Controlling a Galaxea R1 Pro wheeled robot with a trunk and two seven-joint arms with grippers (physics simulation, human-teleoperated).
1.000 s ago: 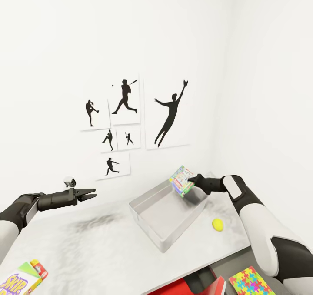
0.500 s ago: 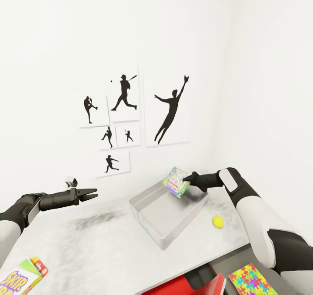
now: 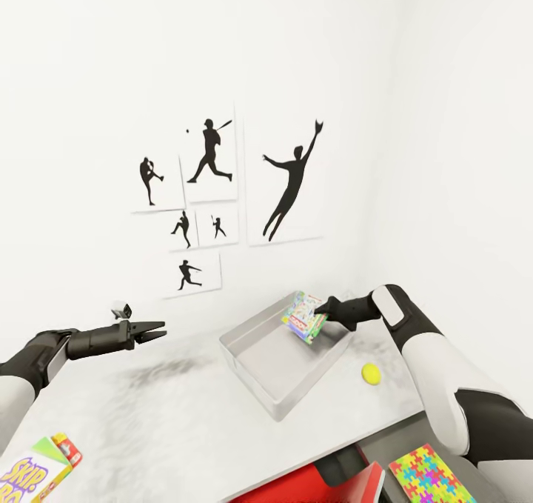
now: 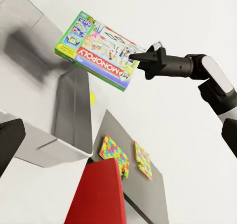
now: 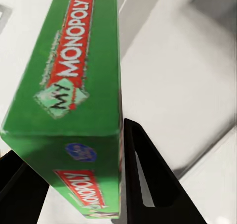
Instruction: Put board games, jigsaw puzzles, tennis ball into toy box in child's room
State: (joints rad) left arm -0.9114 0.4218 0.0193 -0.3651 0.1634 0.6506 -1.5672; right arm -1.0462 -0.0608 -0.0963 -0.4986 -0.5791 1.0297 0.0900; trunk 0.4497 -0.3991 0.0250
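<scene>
My right gripper (image 3: 320, 312) is shut on the white-green Monopoly board game (image 3: 303, 316), holding it tilted just above the far right part of the light grey toy box (image 3: 249, 382). The left wrist view shows that game (image 4: 101, 48) pinched by one edge over the bin (image 4: 74, 115). Its green side (image 5: 69, 85) lies between my right fingers (image 5: 143, 184). The tennis ball (image 3: 371, 372) lies on the white table (image 3: 148, 414) right of the bin. A Skip-Bo box (image 3: 33, 470) sits at the near left edge. Two jigsaw puzzles (image 4: 114, 155) (image 4: 143, 159) lie on the dark grey section. My left gripper (image 3: 152, 332) hovers open, left of the bin.
A red object (image 3: 311, 484) stands below the table's near edge beside one jigsaw puzzle (image 3: 429, 475). Black silhouette pictures (image 3: 215, 199) hang on the white wall behind the table. The room's corner is just beyond the bin.
My right gripper has carried the board game a little left and lower over the bin. The camera has tilted slightly. The left arm has stayed put.
</scene>
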